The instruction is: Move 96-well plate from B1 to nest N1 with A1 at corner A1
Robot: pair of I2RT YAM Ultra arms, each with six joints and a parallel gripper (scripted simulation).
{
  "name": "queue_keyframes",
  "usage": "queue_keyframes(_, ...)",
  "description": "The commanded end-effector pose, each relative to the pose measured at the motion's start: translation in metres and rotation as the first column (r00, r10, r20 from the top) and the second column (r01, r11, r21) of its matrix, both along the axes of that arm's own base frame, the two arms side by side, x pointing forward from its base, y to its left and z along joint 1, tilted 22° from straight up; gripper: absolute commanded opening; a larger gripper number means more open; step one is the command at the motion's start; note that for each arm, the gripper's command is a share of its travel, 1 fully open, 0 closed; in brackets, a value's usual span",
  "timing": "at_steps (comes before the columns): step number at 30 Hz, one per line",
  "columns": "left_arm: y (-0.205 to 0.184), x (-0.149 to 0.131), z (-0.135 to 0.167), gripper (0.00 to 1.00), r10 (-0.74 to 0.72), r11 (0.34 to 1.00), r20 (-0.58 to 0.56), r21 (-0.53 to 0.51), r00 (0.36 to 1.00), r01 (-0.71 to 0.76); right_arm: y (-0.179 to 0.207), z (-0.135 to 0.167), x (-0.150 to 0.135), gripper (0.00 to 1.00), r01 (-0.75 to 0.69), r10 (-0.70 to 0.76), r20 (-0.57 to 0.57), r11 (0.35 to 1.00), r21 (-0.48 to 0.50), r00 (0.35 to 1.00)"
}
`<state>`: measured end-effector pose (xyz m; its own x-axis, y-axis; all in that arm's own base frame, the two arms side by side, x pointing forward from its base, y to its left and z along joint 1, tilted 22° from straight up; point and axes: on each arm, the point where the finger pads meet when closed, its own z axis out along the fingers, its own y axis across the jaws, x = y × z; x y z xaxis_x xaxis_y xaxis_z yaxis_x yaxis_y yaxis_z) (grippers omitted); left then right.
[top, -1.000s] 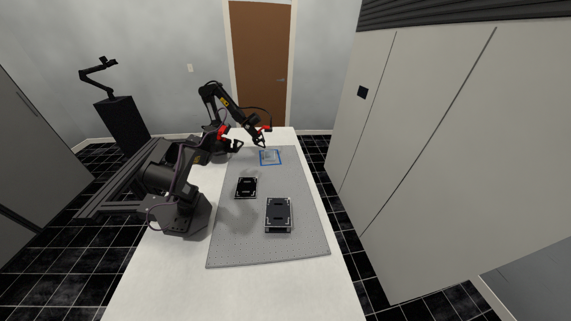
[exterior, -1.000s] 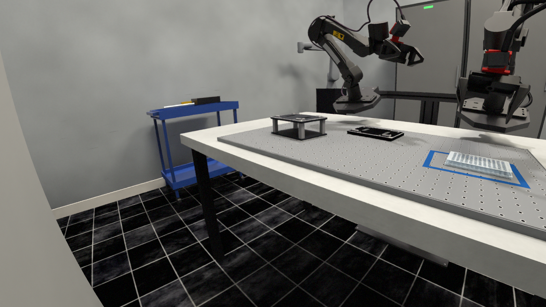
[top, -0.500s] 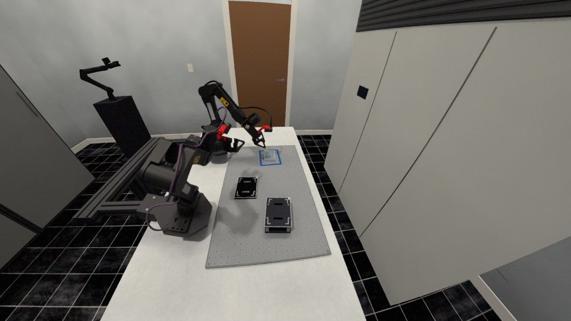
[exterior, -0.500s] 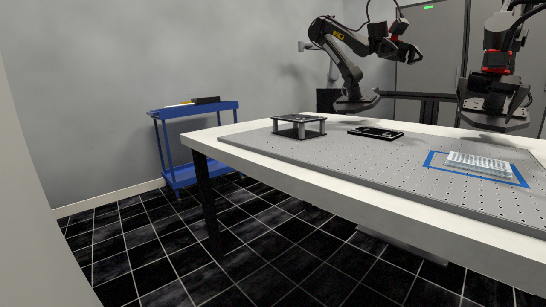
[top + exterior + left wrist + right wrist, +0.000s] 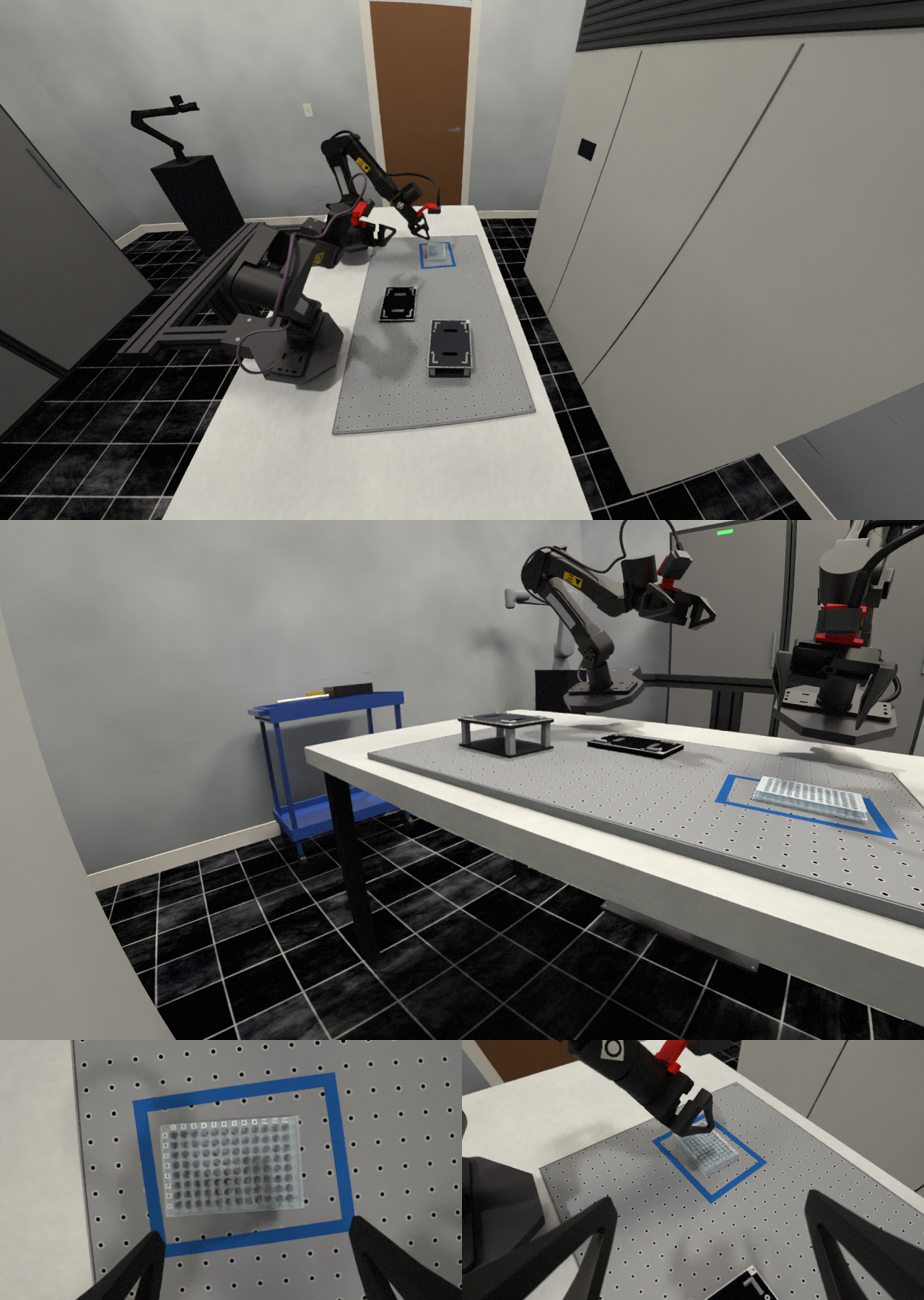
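The clear 96-well plate (image 5: 437, 252) (image 5: 811, 798) (image 5: 231, 1166) (image 5: 711, 1152) lies flat inside the blue outline of spot B1 (image 5: 437, 266) (image 5: 730, 788) (image 5: 234, 1092) (image 5: 682, 1171). In the left wrist view its row and column labels start at the upper left corner. My left gripper (image 5: 419, 227) (image 5: 826, 707) (image 5: 250, 1231) (image 5: 694, 1116) is open and empty; it hangs above the plate, pointing down. My right gripper (image 5: 381, 234) (image 5: 702, 615) (image 5: 705, 1202) is open and empty, held high and well short of the plate. The raised nest N1 (image 5: 450, 346) (image 5: 504, 725) stands empty.
A flat black nest (image 5: 398, 303) (image 5: 634, 744) (image 5: 747, 1289) lies between B1 and N1 on the grey perforated board (image 5: 388, 401). The board lies on a white table (image 5: 290, 465). A blue cart (image 5: 323, 707) stands by the wall.
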<state>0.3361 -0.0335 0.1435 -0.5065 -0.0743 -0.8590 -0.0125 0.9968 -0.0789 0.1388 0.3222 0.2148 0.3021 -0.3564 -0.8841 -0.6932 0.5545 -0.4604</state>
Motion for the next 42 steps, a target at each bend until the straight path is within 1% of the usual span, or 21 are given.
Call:
queue_keyframes(1, -0.001, 0.003, 0.006, 1.00, -0.005, 1.000, 0.022, -0.004, 1.000, 0.005, 0.002, 0.007, -0.004, 1.00, -0.014, 0.013, 0.009, 1.000, 0.026, 1.000)
queue_keyframes(11, -0.001, 0.003, 0.006, 1.00, -0.005, 1.000, 0.022, -0.004, 1.000, 0.005, 0.002, 0.007, -0.004, 1.00, -0.014, 0.013, 0.009, 1.000, 0.026, 1.000)
queue_keyframes(12, -0.004, 0.003, 0.002, 1.00, -0.025, 1.000, 0.016, 0.004, 1.000, 0.025, 0.002, 0.007, -0.004, 1.00, -0.014, 0.013, 0.009, 1.000, 0.026, 1.000)
queue_keyframes(16, -0.008, 0.000, -0.004, 1.00, -0.131, 0.987, -0.043, 0.086, 0.990, 0.134, 0.002, 0.007, -0.004, 1.00, -0.014, 0.013, 0.009, 1.000, 0.026, 1.000)
queue_keyframes(20, -0.006, 0.002, -0.009, 1.00, -0.259, 0.938, -0.129, 0.204, 0.957, 0.281, 0.002, 0.007, -0.004, 1.00, -0.014, 0.013, 0.009, 1.000, 0.026, 1.000)
queue_keyframes(22, -0.006, 0.002, -0.009, 1.00, -0.259, 0.938, -0.129, 0.204, 0.957, 0.281, 0.002, 0.007, -0.004, 1.00, -0.014, 0.013, 0.009, 1.000, 0.026, 1.000)
queue_keyframes(25, -0.004, 0.004, -0.013, 1.00, -0.346, 0.875, -0.205, 0.282, 0.915, 0.394, 0.002, 0.007, -0.004, 1.00, -0.014, 0.013, 0.009, 1.000, 0.026, 1.000)
queue_keyframes(28, -0.001, 0.008, -0.014, 1.00, -0.395, 0.818, -0.266, 0.335, 0.880, 0.468, 0.002, 0.007, -0.004, 1.00, -0.014, 0.013, 0.009, 1.000, 0.026, 1.000)
queue_keyframes(34, 0.006, 0.015, -0.016, 1.00, -0.462, 0.686, -0.387, 0.415, 0.798, 0.598, 0.002, 0.007, -0.004, 1.00, -0.014, 0.013, 0.009, 1.000, 0.026, 1.000)
queue_keyframes(37, 0.005, 0.017, -0.017, 1.00, -0.494, 0.601, -0.450, 0.440, 0.743, 0.667, 0.002, 0.007, -0.004, 1.00, -0.014, 0.013, 0.009, 1.000, 0.026, 1.000)
queue_keyframes(39, 0.005, 0.017, -0.017, 1.00, -0.494, 0.601, -0.450, 0.440, 0.743, 0.667, 0.002, 0.007, -0.004, 1.00, -0.014, 0.013, 0.009, 1.000, 0.026, 1.000)
queue_keyframes(41, 0.005, 0.017, -0.020, 1.00, -0.513, 0.536, -0.497, 0.452, 0.700, 0.713, 0.002, 0.007, -0.004, 1.00, -0.014, 0.013, 0.009, 1.000, 0.026, 1.000)
queue_keyframes(42, 0.005, 0.019, -0.020, 1.00, -0.520, 0.492, -0.527, 0.459, 0.672, 0.740, 0.002, 0.007, -0.004, 1.00, -0.014, 0.013, 0.009, 1.000, 0.026, 1.000)
